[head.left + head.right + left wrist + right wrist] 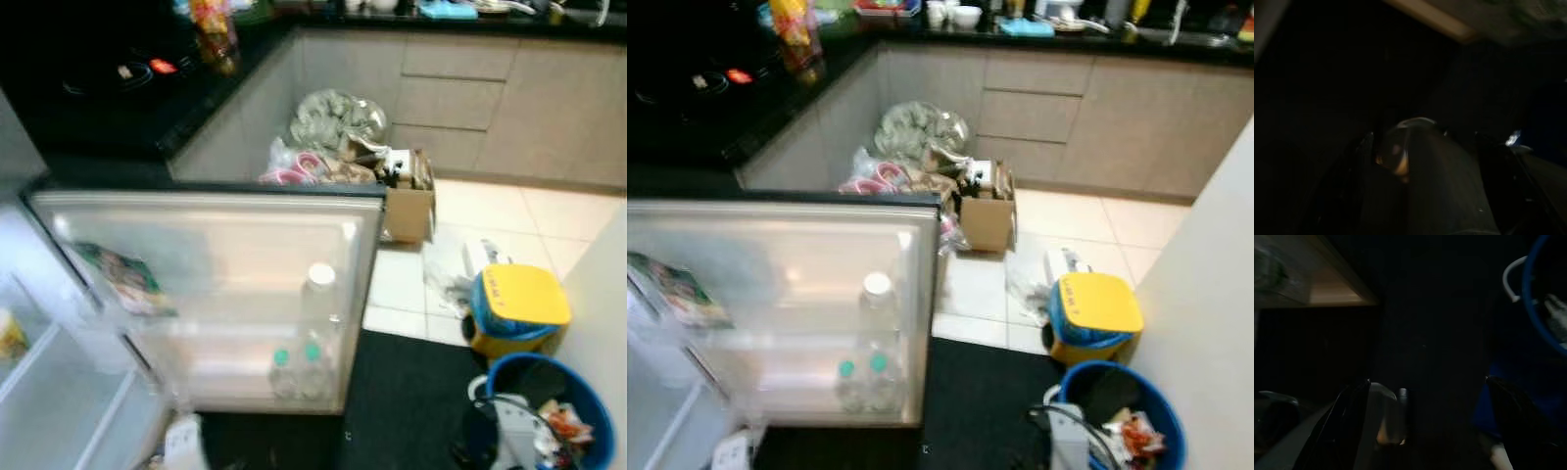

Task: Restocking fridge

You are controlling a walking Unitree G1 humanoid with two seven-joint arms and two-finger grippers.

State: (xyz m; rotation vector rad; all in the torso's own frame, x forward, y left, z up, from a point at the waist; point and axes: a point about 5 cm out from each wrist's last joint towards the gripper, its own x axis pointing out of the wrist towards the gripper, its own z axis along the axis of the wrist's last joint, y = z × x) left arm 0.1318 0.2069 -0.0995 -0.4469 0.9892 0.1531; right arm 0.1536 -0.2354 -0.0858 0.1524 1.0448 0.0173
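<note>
The fridge door (211,294) stands swung wide open, a broad white panel with glossy moulded plastic shelves, and beside it the pale wire-edged shelf of the fridge interior (49,392) looks largely bare, so the restocking seems to be at an early or middle stage: some bottles are in, much room is left. Behind it a black glossy counter (118,108) runs round the kitchen corner above beige flat-fronted cabinets. On the tiled floor sit a heap of crumpled plastic bags (333,127), a brown cardboard box (407,201) likely holding goods yet to be shelved, a round blue bucket (549,406) and a yellow-lidded blue container (514,304). In the door's lower shelf, toward its outer edge, stand a tall clear bottle with a white cap (319,294) and two small clear bottles with green caps (297,367); a flat printed packet (122,279) leans in the upper shelf near the hinge edge. In the dark wrist views, the left gripper (1425,161) and right gripper (1425,406) hang low over the black floor mat; both sets of jaws appear to hold a clear plastic cup each.
</note>
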